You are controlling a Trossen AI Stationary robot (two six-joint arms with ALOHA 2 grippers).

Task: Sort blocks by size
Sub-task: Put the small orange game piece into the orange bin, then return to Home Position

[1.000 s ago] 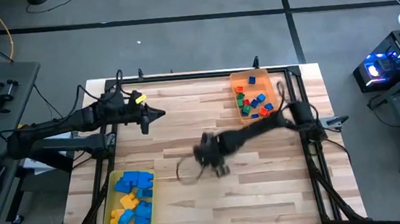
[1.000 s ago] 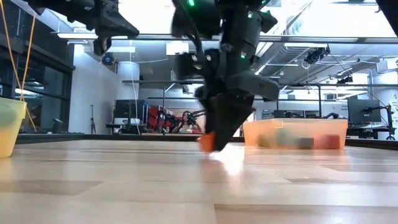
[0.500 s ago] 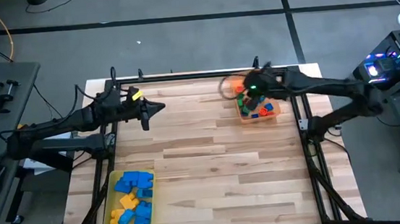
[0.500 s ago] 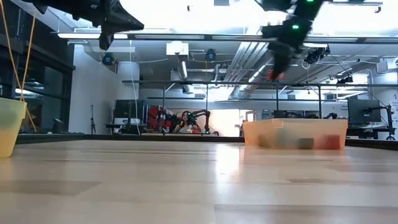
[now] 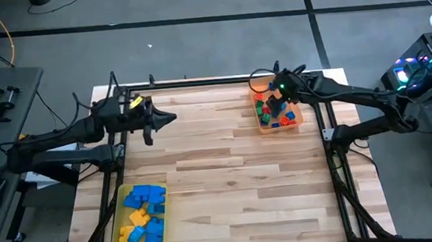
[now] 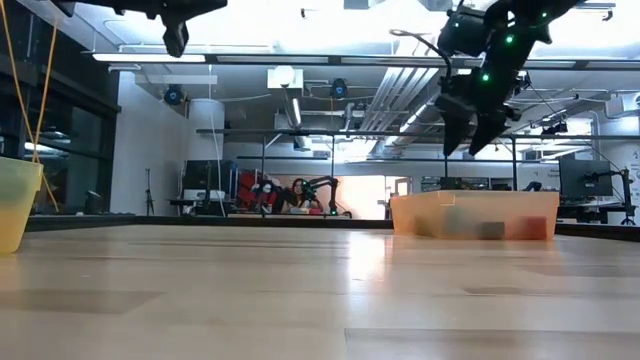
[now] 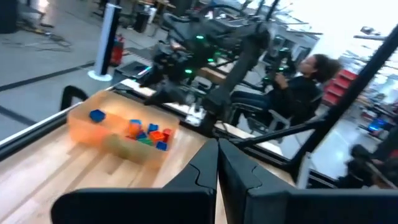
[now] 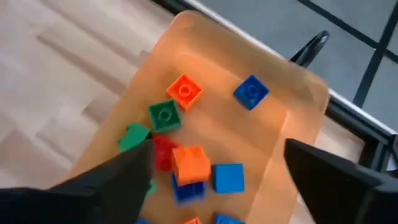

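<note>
Several tiny red, green, blue and orange cubes [image 8: 185, 89] lie in the translucent orange tray [image 5: 295, 119] at the table's far right. Larger blue and yellow bricks [image 5: 144, 215] lie in the translucent yellow tray [image 5: 117, 241] at the near left. My right gripper [image 8: 217, 149] hangs open and empty above the orange tray; it also shows in the high view [image 5: 276, 92] and the low view [image 6: 470, 125]. My left gripper [image 5: 170, 118] is shut and empty, held high over the table's far left; its fingers meet in the left wrist view [image 7: 217, 163].
The bare wooden table top [image 5: 228, 175] lies open between the two trays. A dark metal frame [image 5: 197, 81] runs along the table's far edge and sides. A person [image 7: 305, 81] sits beyond the table's right side.
My right gripper has carried an orange cube from the table's middle up and toward the far right edge, to above the orange tray. It has opened there, and the cube is no longer in its fingers. My left gripper has risen slightly.
</note>
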